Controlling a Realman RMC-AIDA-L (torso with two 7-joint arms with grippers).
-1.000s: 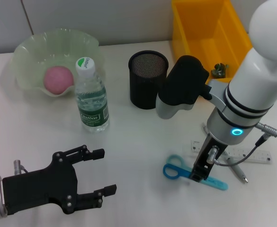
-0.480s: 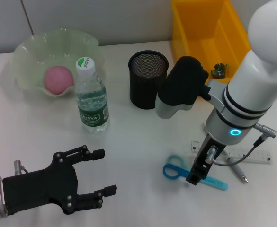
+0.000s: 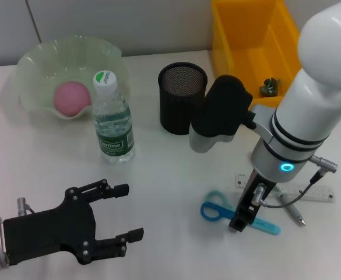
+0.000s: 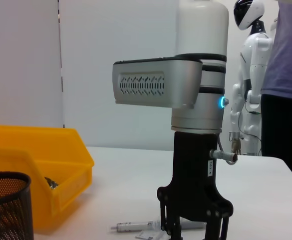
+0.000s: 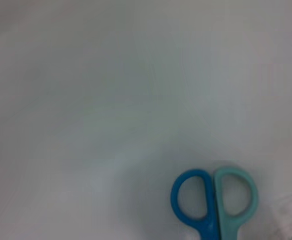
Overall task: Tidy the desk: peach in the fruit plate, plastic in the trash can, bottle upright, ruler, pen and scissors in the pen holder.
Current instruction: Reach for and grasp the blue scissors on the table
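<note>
Blue scissors (image 3: 215, 208) lie flat on the table, their handles showing in the right wrist view as scissors (image 5: 213, 199). My right gripper (image 3: 240, 220) stands upright over their blades, open, one finger on each side in the left wrist view (image 4: 194, 232). Just to its right lie the clear ruler (image 3: 311, 193) and the pen (image 3: 292, 211). The black mesh pen holder (image 3: 182, 98) stands behind. A pink peach (image 3: 72, 97) sits in the green fruit plate (image 3: 39, 61). The bottle (image 3: 113, 119) stands upright. Crumpled plastic (image 3: 270, 86) lies in the yellow trash can (image 3: 240, 35). My left gripper (image 3: 132, 211) rests open at the front left.
The right arm's grey and black wrist housing (image 3: 220, 114) hangs close beside the pen holder. The bottle stands between the fruit plate and the pen holder. A white humanoid figure (image 4: 253, 75) and a person stand beyond the table's right side.
My right gripper has come down and a little left, closer onto the scissors' blades. The left arm and the objects have stayed put.
</note>
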